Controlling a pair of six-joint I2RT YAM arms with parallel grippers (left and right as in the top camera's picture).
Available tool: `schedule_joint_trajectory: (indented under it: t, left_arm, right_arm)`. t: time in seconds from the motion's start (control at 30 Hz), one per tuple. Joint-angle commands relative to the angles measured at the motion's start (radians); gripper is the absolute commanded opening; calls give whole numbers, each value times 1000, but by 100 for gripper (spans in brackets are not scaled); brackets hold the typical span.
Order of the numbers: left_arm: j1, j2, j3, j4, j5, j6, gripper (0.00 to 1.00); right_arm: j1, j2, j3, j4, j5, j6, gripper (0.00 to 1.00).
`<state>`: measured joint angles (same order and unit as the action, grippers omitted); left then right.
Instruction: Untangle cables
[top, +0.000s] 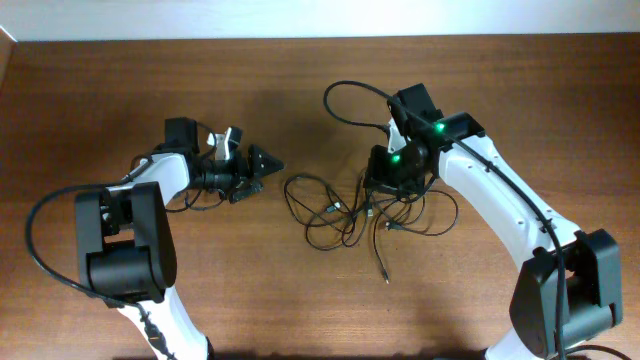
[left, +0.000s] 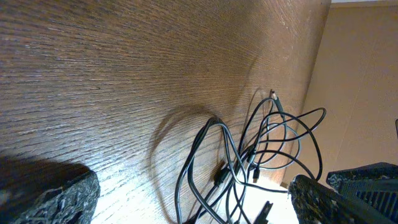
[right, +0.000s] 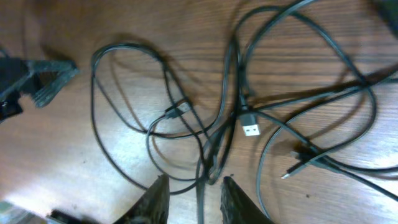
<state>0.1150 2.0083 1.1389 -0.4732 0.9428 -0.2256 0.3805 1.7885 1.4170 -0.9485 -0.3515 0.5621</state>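
1. Eyes first on the cables (top: 345, 212): heaped in a loose knot mid-desk (top: 150, 80), well clear of every edge, with thin black loops crossing over one another.
2. Spotting a silver-mouthed USB plug (right: 250, 129) face up in the thick of the crossings, and a smaller plug end (right: 177, 111) off on its own loop.
3. Over to the right tool (right: 198, 200): raised well above the far-edge side of the knot, jaws parted a little, straddling one strand without pinching it, with bare wood visible either side. Probably lined up that way to close on a single strand rather than a clump.
4. Across to the left tool (top: 258, 172): spread fully, holding nothing, just beside the knot on its left-edge side and pointing at it. Looks like waiting to pin or take over a strand once something gets lifted.
5. Noting a stray strand (top: 381, 262) trailing toward the near edge with a plug at its tip, free of the crossings. Likely the easy one to draw out.
6. Judging progress: early going, with most loops interlocked and nothing laid out apart from that tail.
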Motion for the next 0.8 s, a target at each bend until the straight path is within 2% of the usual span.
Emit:
schedule_joint_trajectory:
  t: [0.0, 0.1, 0.27, 0.77]
  left_arm:
    - [-1, -10, 4, 2, -8, 6, 99]
    - [-1, -10, 4, 2, -8, 6, 99]
    - [-1, -10, 4, 2, -8, 6, 99]
    - [-1, -10, 4, 9, -8, 6, 99]
  right_arm:
    - [6, 5, 6, -3, 58, -8, 30]
    - [6, 34, 6, 0, 121, 10, 31]
    - [5, 70, 6, 64, 180, 184, 30]
    - [52, 71, -16, 130, 184, 206, 28]
